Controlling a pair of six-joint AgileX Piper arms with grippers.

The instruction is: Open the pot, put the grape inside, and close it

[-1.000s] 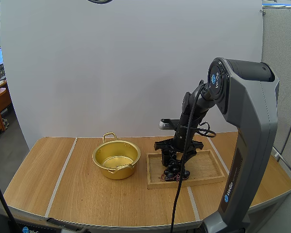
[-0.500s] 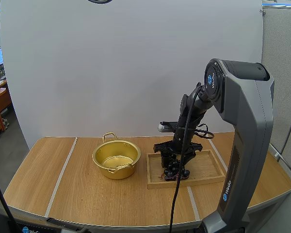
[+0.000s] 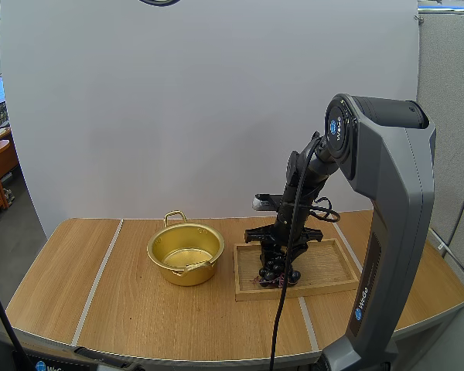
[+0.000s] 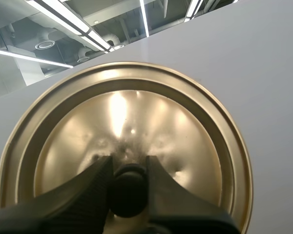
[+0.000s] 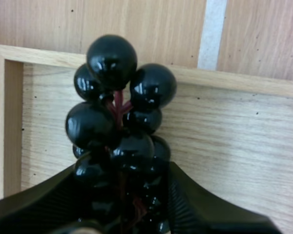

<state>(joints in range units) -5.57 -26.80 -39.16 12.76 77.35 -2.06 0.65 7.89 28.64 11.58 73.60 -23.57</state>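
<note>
My right pincer (image 5: 127, 170) gripped the grapes (image 5: 119, 126) over the tray (image 3: 329, 267) just right of the counter's (image 3: 139, 309) middle. My left pincer (image 4: 129, 168) pinched the lid (image 4: 136, 117) by its knob (image 4: 129, 192). Next, I judged, I should carry the grapes over the open pot (image 3: 174, 270) and release.

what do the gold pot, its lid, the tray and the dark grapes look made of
Round gold pot: thin metal, polished, going by its bright reflective wall.
Gold lid: same shiny metal, glare streaks across it; black knob, possibly plastic.
Shallow rectangular tray: pale matte wood, grain visible.
Dark grape bunch: probably plastic, glossy identical spheres on a reddish stem.
</note>
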